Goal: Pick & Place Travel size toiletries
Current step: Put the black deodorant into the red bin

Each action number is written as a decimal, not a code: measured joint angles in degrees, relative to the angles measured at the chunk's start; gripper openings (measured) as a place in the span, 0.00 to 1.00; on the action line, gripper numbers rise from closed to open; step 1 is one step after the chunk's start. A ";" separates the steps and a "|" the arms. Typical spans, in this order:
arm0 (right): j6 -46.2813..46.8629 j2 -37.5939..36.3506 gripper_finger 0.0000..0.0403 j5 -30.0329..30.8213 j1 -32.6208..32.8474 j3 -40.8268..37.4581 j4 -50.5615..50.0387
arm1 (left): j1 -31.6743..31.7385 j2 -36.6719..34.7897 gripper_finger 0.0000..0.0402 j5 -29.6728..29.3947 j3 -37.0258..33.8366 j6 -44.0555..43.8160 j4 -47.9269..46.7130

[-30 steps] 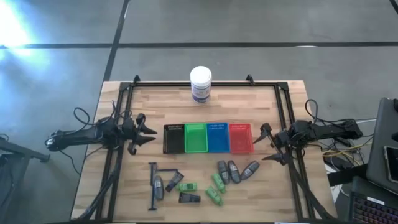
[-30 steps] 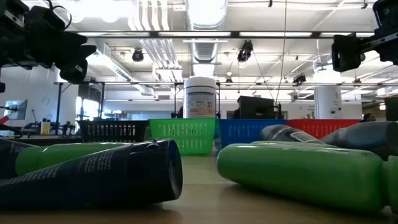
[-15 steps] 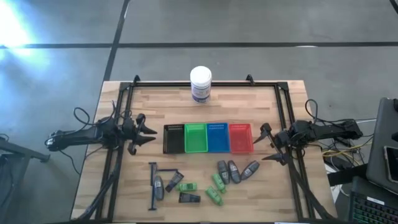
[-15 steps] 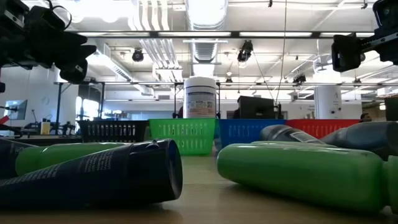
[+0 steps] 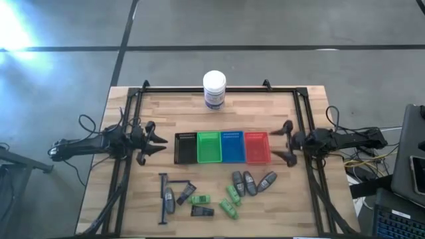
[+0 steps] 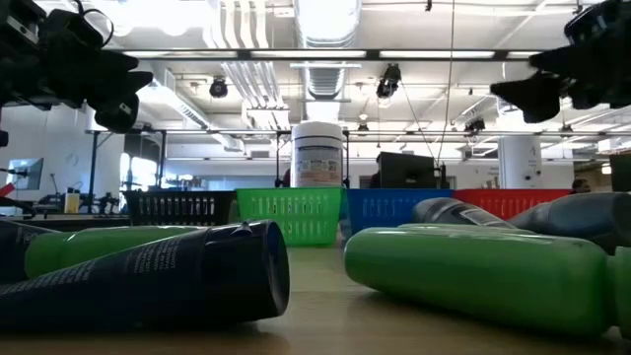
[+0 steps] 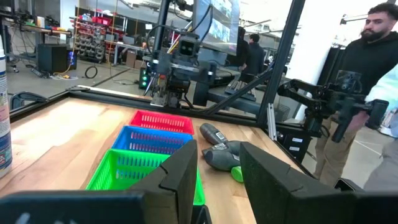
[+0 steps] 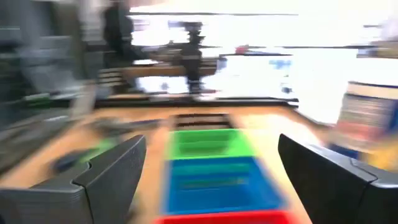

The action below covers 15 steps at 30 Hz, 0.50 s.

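Both end effectors hover empty: right end effector [image 5: 287, 142] spread wide beside the red plastic tray [image 5: 257, 147], left end effector [image 5: 154, 139] part-spread. Grey tubes [image 5: 249, 182] lie nearby on the wooden bench [image 5: 292, 206]; best descend straight over one.

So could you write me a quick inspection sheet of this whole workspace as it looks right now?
Surface: wooden table, black frame round it.
Job's things: toiletries loose at the near edge, grey tubes, green packets; none in the trays.
Clutter: white jar at the far edge; black, green, blue and red trays in a row.
Grippers: left gripper beside the black tray, fingers partly open, empty; right gripper beside the red tray, open, empty.
Cables: loops behind both arms.
Surroundings: people beyond the table.
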 joint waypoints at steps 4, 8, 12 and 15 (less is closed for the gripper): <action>-0.09 0.00 0.90 11.78 -0.04 0.00 0.36 | 0.00 -0.02 0.31 -0.01 0.00 -0.01 0.00; -0.26 0.00 0.90 14.40 -0.02 0.00 0.57 | 0.00 0.00 0.31 -0.01 0.00 0.00 0.00; 0.80 -0.04 0.90 14.04 0.02 0.00 0.75 | 0.00 -0.02 0.31 -0.01 -0.01 0.00 0.00; 13.50 -0.03 0.90 13.85 0.02 0.00 2.38 | 0.00 -0.01 0.31 -0.01 0.00 0.00 0.00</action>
